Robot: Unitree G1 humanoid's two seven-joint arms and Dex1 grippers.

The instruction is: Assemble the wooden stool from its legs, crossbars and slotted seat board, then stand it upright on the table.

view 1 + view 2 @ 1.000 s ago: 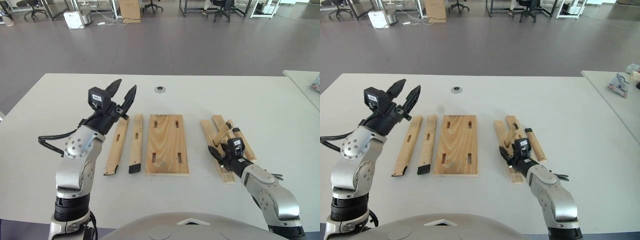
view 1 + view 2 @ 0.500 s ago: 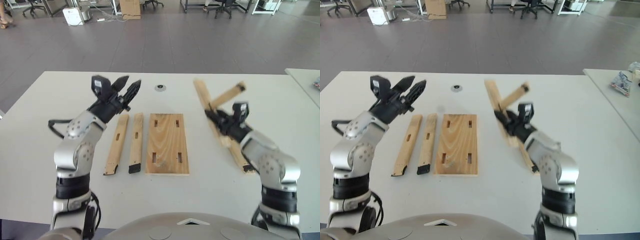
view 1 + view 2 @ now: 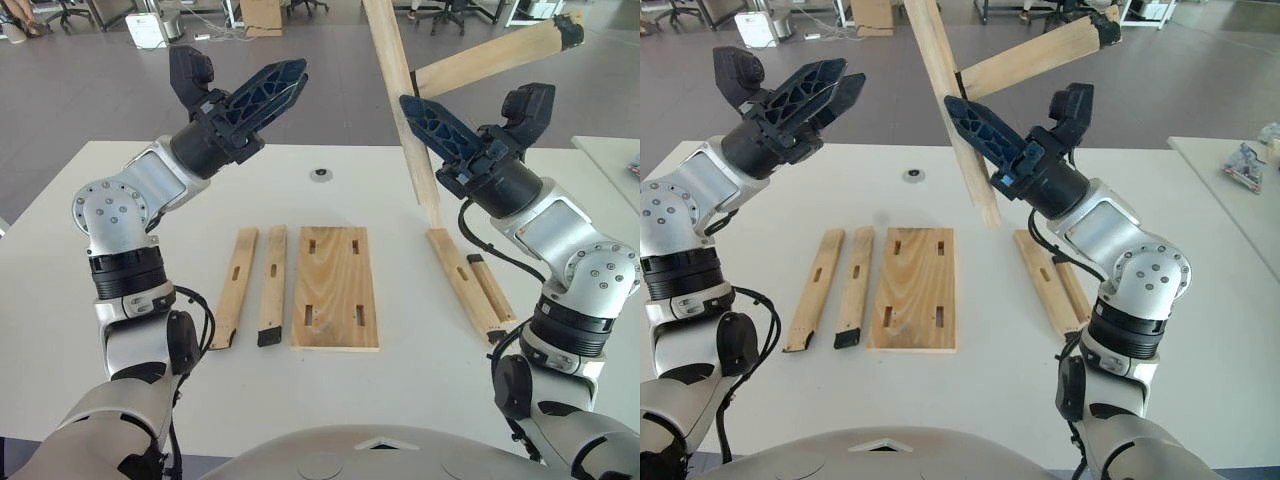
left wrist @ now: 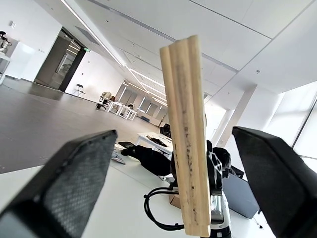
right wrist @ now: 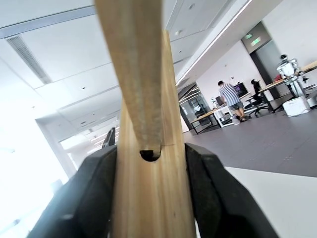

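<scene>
My right gripper is raised high over the table, shut on a long wooden leg that stands steeply tilted. A crossbar sticks out from that leg near its middle. In the right wrist view the fingers press both sides of the leg. My left gripper is open, held up to the left of the leg and apart from it; its fingers frame the leg. The slotted seat board lies flat at the table's middle.
Two slotted wooden pieces lie left of the seat board, and two more lie to its right. A small round fitting sits in the white table behind the board. Another table stands at the right.
The right gripper has lifted the leg with its crossbar off the table and high into the air. The left gripper has risen and swung toward it, staying open.
</scene>
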